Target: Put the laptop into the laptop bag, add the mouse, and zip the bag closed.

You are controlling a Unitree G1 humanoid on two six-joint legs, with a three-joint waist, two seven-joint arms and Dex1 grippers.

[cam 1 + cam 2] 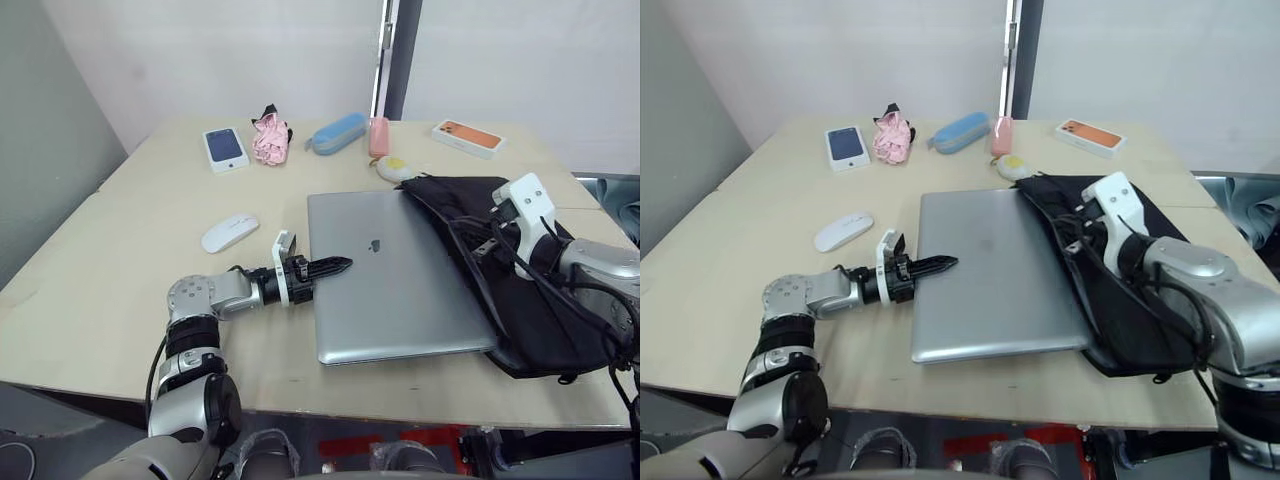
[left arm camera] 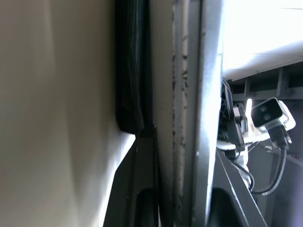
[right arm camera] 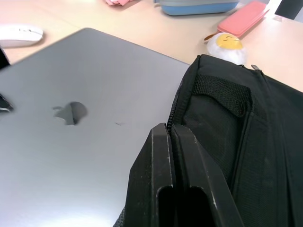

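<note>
The silver laptop (image 1: 400, 290) is held up over the middle of the table. Its right side sits under the raised edge of the black laptop bag (image 1: 560, 320). My left gripper (image 1: 335, 266) is at the laptop's left edge, shut on it, with the metal edge (image 2: 187, 118) between its fingers. My right gripper (image 3: 169, 130) is shut at the bag's zip edge, next to a strap handle (image 3: 220, 90), over the laptop's far right corner. The white mouse (image 1: 229, 233) rests on the table to the left of the laptop, apart from both grippers.
Along the back of the table lie a phone box (image 1: 226, 148), a pink cloth (image 1: 270, 138), a blue pouch (image 1: 338, 133), a pink case (image 1: 379, 136), an egg-like toy (image 1: 394, 168) and an orange-topped box (image 1: 468, 138). The laptop's near edge is close to the table's front edge.
</note>
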